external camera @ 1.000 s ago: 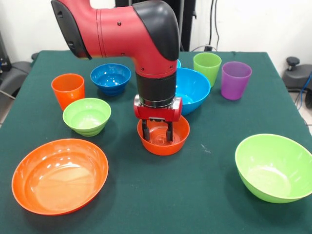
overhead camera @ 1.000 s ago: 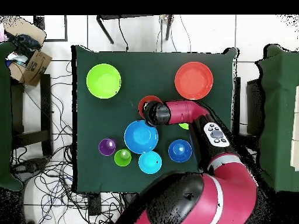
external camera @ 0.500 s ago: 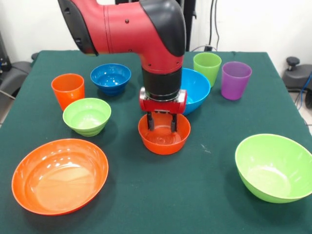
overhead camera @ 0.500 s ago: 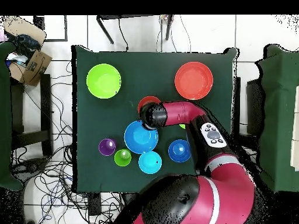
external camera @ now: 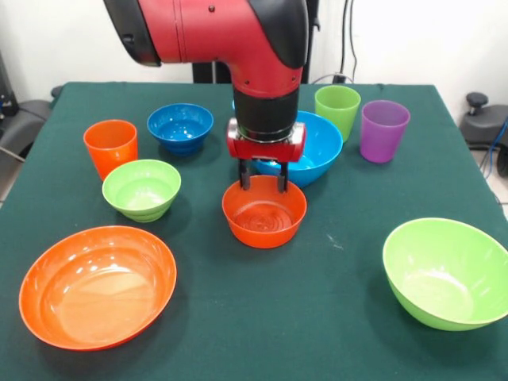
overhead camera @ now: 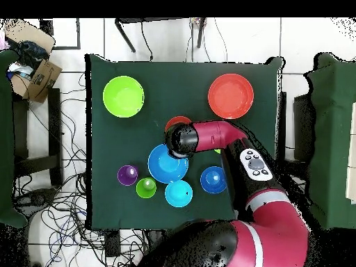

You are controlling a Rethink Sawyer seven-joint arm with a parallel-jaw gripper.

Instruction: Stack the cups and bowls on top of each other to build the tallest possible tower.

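Observation:
My gripper (external camera: 263,179) is open, its two fingers spread just over the far rim of the small orange bowl (external camera: 263,213), which sits upright on the green table (external camera: 349,206). Around it stand an orange cup (external camera: 110,147), a lime green cup (external camera: 336,109) and a purple cup (external camera: 383,130). There is a small dark blue bowl (external camera: 180,127), a small lime bowl (external camera: 141,189), a large light blue bowl (external camera: 316,147), a large orange bowl (external camera: 97,286) and a large lime bowl (external camera: 448,272). Nothing is stacked. In the overhead view the wrist (overhead camera: 181,138) hides the fingers.
A small light blue bowl (overhead camera: 179,193) shows in the overhead view near the robot's side of the table; the arm hides it in the front view. Boxes (overhead camera: 31,66) and cables lie on the floor beside the table.
The gripper has risen out of the small orange bowl and drawn back toward the robot; its fingers were down inside the bowl, now they are at its far rim.

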